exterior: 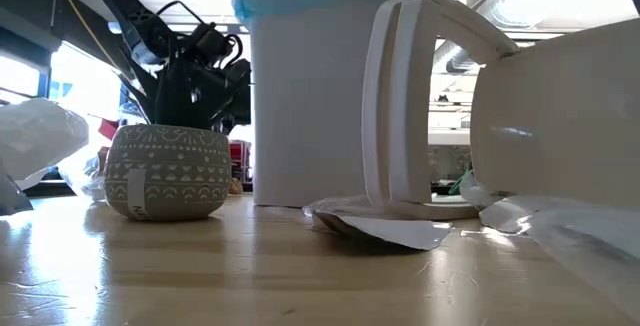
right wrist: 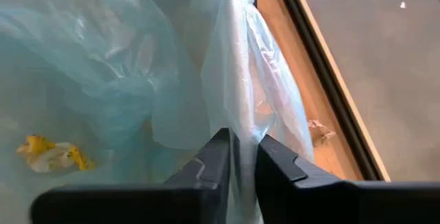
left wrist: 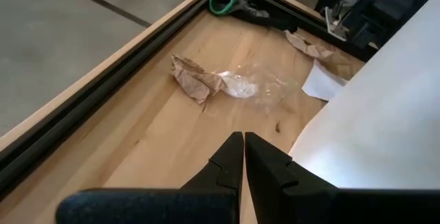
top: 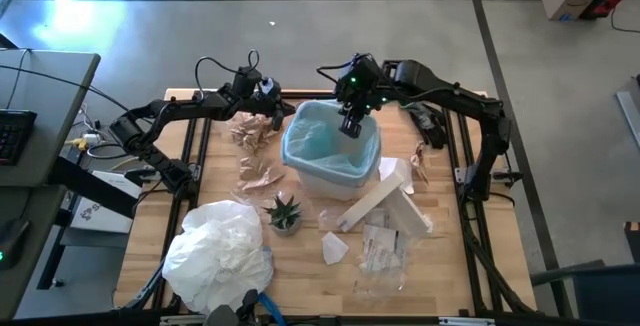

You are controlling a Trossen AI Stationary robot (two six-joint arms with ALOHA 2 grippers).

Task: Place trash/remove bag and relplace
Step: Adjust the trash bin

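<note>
So we're sitting pretty early in this one, I'd say. The white bin [top: 335, 171] is standing mid-table with the light-blue bag [top: 322, 136] lining it and folded over the rim, and the right gripper [top: 352, 126] is hanging over the bin's mouth at the far rim. In the right wrist view its fingers are standing a little apart with a fold of the bag's film running between them, so it's looking like it's either just pinching or just letting go of the liner; I can't tell which. Something small and yellowish [right wrist: 51, 154] is lying at the bottom of the bag, so at least one bit seems to be in already. Most of the trash is lying out on the table though: crumpled brown paper [top: 255, 131] just beside the bin on the left arm's side, more brown paper [top: 262, 177] nearer the little potted plant [top: 283, 211], and white scraps and clear wrappers [top: 382, 249] toward the front. The left gripper [top: 272, 106] is waiting over the far brown paper with its fingers pressed together, holding nothing. The bin's lid [top: 385, 204] is lying off to the side, and a big pale crumpled bag [top: 220, 251] is sitting at the front. Pulling the liner and replacing it are not started, as far as I can judge.
</note>
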